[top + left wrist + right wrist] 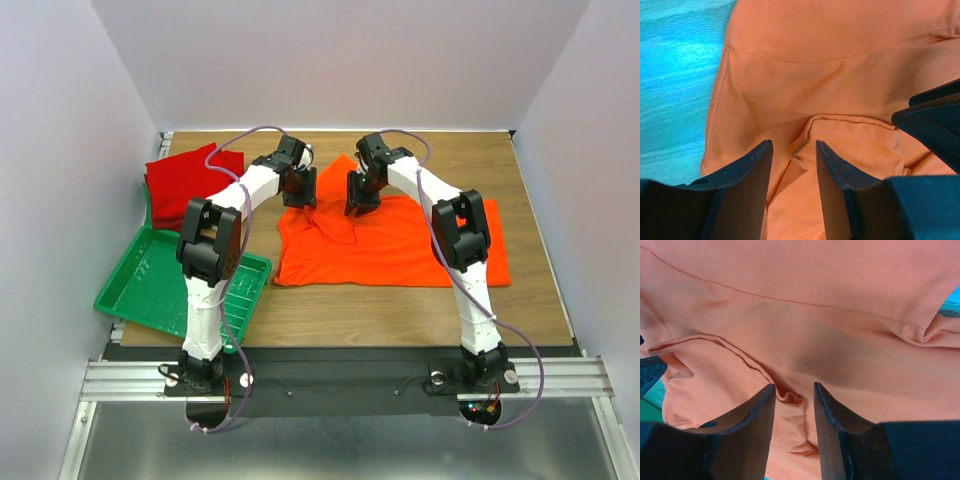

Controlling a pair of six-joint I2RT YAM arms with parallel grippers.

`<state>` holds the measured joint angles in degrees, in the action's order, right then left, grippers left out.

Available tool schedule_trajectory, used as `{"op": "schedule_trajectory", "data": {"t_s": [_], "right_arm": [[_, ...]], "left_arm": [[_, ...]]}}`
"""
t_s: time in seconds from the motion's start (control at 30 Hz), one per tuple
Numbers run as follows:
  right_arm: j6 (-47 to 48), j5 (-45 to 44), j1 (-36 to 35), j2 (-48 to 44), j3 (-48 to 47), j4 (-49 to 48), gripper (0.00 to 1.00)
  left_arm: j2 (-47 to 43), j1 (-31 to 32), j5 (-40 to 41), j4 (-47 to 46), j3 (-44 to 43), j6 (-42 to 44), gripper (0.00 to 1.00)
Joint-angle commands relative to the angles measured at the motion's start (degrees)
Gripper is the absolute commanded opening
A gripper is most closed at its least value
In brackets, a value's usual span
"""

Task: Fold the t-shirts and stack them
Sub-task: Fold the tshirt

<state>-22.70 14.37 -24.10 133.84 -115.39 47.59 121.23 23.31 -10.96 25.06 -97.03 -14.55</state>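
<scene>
the orange t-shirt [400, 250] lies in the middle of the worktop [400, 315]. most of it is spread flat toward the right edge, but its far left part is rucked into creases, and it is not yet folded. the left gripper [794, 145] is down on that rucked part with its jaws partly apart, straddling a stitched hem fold. the cloth sits between them but does not look clamped. the right gripper [794, 386] is just beside it, near the far middle of the shirt, with its jaws likewise partly apart around a small pucker of cloth (nothing looks lifted in either wrist view). the red t-shirts [185, 185] lie as a flat folded pile at the far left corner, well apart from the orange one; how many are in the pile i cannot tell. a green tray [150, 285] sits at the near left edge. judging by this, the red ones are done, and the orange one has yet to be folded and laid on the pile.
</scene>
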Motion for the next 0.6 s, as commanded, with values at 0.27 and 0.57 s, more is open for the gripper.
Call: {"op": "schedule_trajectory", "data": {"t_s": [0.27, 0.57], "right_arm": [[0.9, 0.9, -1.1, -3.9, 1.2, 0.0, 0.39], [1.1, 1.3, -1.7, -4.3, 2.3, 0.1, 0.38]], "left_arm": [[-0.6, 0.8, -1.2, -1.1, -0.9, -0.9, 0.50], [-0.2, 1.1, -1.6, -1.6, -1.1, -1.8, 0.47]]}}
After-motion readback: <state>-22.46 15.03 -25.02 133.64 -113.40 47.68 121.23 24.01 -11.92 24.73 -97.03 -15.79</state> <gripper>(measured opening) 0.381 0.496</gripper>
